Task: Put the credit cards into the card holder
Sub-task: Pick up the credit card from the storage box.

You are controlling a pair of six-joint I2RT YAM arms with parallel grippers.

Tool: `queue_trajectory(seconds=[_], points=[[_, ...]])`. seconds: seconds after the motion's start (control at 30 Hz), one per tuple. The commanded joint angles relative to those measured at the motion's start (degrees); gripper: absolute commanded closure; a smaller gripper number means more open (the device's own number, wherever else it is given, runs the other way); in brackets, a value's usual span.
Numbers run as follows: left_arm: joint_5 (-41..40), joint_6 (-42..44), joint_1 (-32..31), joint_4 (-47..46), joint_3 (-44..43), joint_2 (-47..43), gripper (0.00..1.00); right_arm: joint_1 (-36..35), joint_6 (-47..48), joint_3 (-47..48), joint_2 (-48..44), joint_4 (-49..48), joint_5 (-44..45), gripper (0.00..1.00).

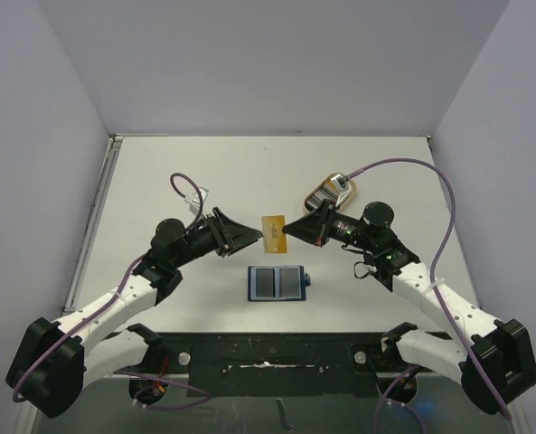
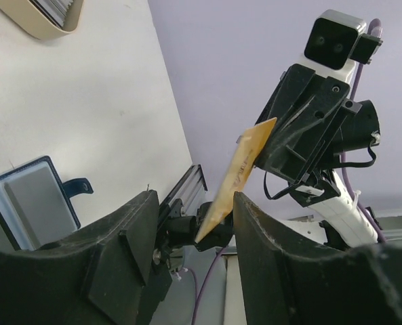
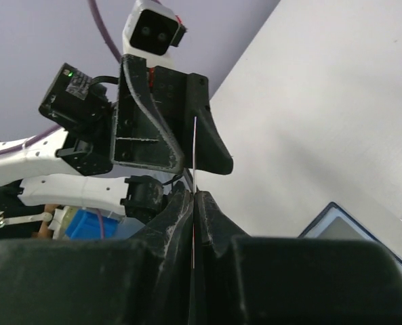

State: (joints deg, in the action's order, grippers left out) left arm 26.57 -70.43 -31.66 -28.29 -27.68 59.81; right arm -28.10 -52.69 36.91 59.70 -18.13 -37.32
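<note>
From my console: nearest the arm bases, the wallet (image 1: 277,283) lies open and flat on the matte white table (image 1: 204,172). It is a dark navy bifold with two paler grey-blue panels inside and a small strap tab jutting from its 3 o'clock side.

At 12 o'clock from the wallet, raised off the tabletop, the two arms meet. Both reach forward with elbows pushed outward and wrists turned inward, so the angular black grippers face each other tip to tip.

The right gripper (image 1: 290,229) is pinched tight on one long edge of a gold card (image 1: 274,226). The card is a thin, stiff rectangle with a slight sheen, and my right wrist camera sees it edge-on as little more than a line. The left gripper (image 1: 255,240) has its jaws spread, with its rough, grainy black fingers (image 2: 136,233) on either side of the card's free edge. That edge sits close to one finger, and I cannot tell whether it touches. Dark print runs along the card's face, too small to read.

Farthest out, at 1 o'clock from the gold card and just beyond the right gripper, sits a tan oval dish (image 2: 21,22) with a smooth rounded rim. It holds more cards (image 2: 57,8), pale grey and stacked.
</note>
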Motion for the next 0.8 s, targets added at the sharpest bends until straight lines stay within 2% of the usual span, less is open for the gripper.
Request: queue_trajectory(seconds=[0.0, 0.1, 0.23, 0.33, 0.43, 0.53, 0.6, 0.77], points=[[1.94, -1.16, 0.39, -6.41, -1.00, 0.59, 0.55, -0.89, -5.22, -0.65, 1.17, -11.35, -4.17, 1.00], [2.64, -2.19, 0.37, -8.25, -0.76, 0.97, 0.61, -1.37, -5.32, -0.65, 1.84, -11.46, -3.89, 1.00], [2.95, -3.25, 0.37, -10.40, -0.45, 1.08, 0.80, -1.76, -5.28, -0.78, 3.07, -11.02, -3.77, 1.00], [2.76, -2.85, 0.38, -10.73, 0.02, 1.10, 0.99, -1.80, -4.30, -1.16, 4.32, -10.00, -3.68, 0.99], [1.99, -2.24, 0.46, -9.62, 0.66, 1.42, 1.00, -1.82, -2.71, -1.23, 5.48, -7.20, -3.12, 0.93], [1.69, -0.91, 0.55, -8.15, 1.24, 1.88, 1.00, -1.83, -1.23, -0.93, 5.67, -3.25, -1.59, 0.75], [0.89, 0.49, 0.61, -5.38, 1.31, 1.98, 1.00, -1.73, 0.26, -0.59, 5.16, 0.50, -0.01, 0.68], [-2.60, 5.20, 0.63, 3.07, 1.38, 1.65, 1.00, -1.77, 6.36, 1.42, 3.30, 15.65, 8.40, 0.50]])
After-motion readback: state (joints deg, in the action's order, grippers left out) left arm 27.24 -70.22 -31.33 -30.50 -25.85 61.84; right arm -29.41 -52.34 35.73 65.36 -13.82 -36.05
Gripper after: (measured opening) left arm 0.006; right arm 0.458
